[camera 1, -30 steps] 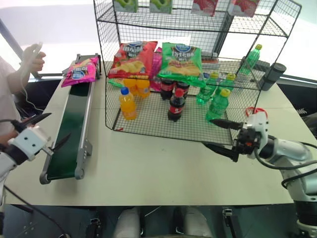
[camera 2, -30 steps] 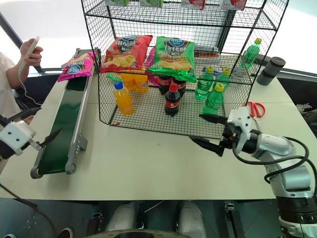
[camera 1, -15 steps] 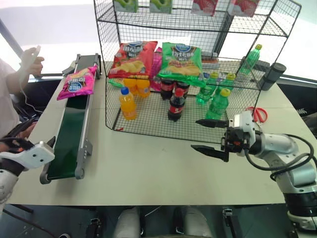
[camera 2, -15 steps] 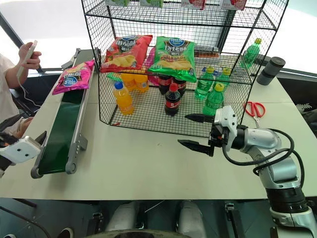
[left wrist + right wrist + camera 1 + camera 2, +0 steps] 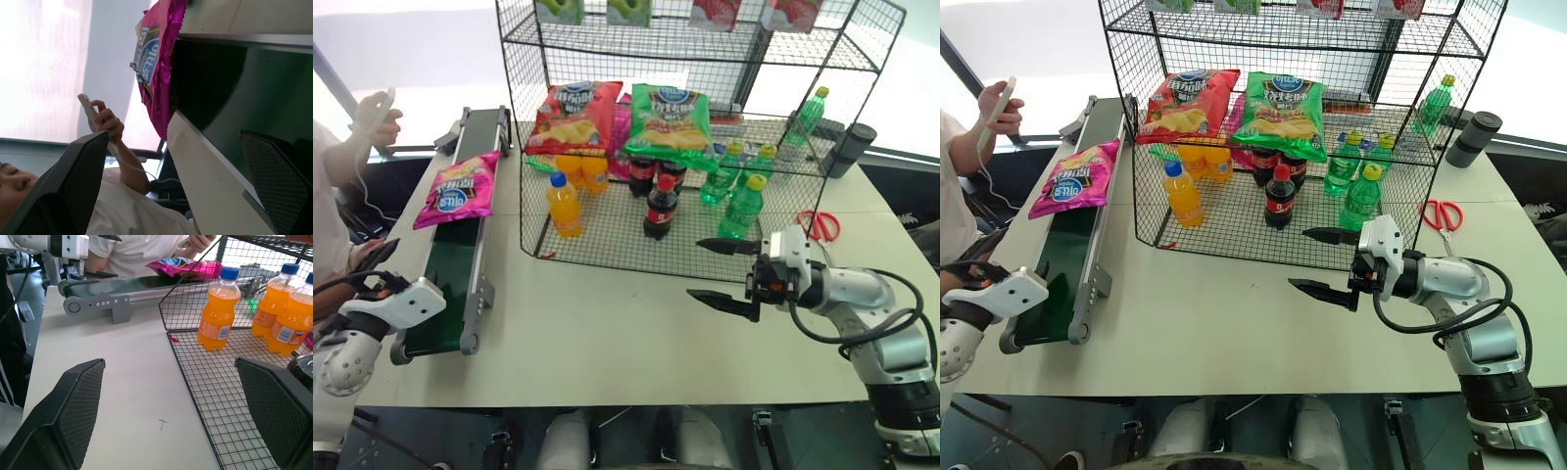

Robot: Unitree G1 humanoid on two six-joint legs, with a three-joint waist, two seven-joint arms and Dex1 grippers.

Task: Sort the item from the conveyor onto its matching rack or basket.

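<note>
- Far left: person [image 5: 333,196] beside the bench [image 5: 607,333], holding up a pale handheld device.
- Left gripper [image 5: 386,279] low at the near end of the conveyor [image 5: 460,255], just off the bench's left edge; fingers [image 5: 78,181] spread wide, nothing between them.
- Pink crisp bag [image 5: 458,188] flat on the belt, about midway along and well short of the left gripper, one edge hanging over the belt's outer rail.
- Step in hand, by the look of it: waiting at the belt's end for the bag, grasp not yet begun.
- Next move likely: reach forward along the belt, close on the bag's near edge without crushing it, lift clear of the grey frame.
- Centre: black wire rack [image 5: 607,59] with a red bag [image 5: 573,116] and a green bag [image 5: 674,119] on the middle tier, a sliver of pink between them; probable matching spot there.
- Lower tier: orange bottles [image 5: 564,204], cola bottles [image 5: 656,206], green bottles [image 5: 740,206].
- Right gripper [image 5: 724,270] above the bench just before the rack's front, pointing towards the left; fingers [image 5: 73,406] wide apart, empty.
- Scissors [image 5: 820,223] on the bench beyond the right arm.
</note>
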